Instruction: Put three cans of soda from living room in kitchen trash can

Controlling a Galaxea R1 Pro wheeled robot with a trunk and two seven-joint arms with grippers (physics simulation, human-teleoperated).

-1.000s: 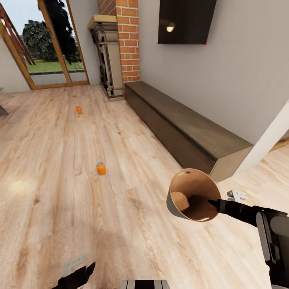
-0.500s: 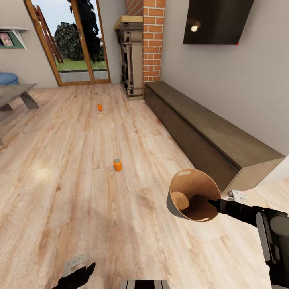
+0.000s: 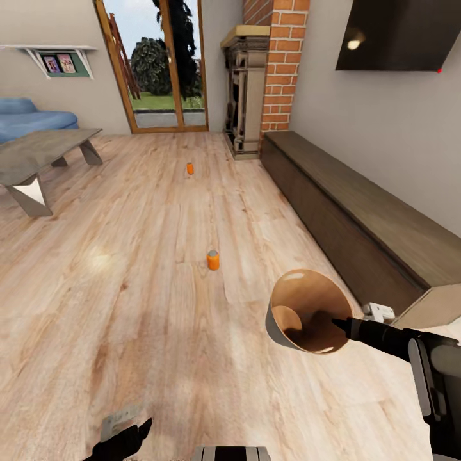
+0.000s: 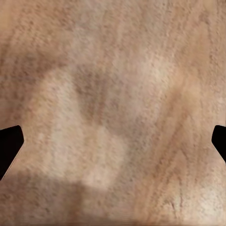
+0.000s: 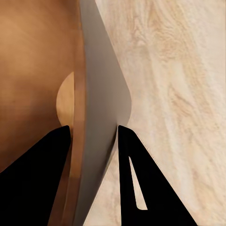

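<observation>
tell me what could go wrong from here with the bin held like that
1. The right gripper pinches the trash can only by its thin rim wall, and the bin hangs tilted; a jolt while driving might let it slip.
2. The mouth faces mostly up, but if the bin tips further, a can dropped in could roll back out.
3. The nearer orange can stands on the floor ahead; the base might knock it over.
</observation>
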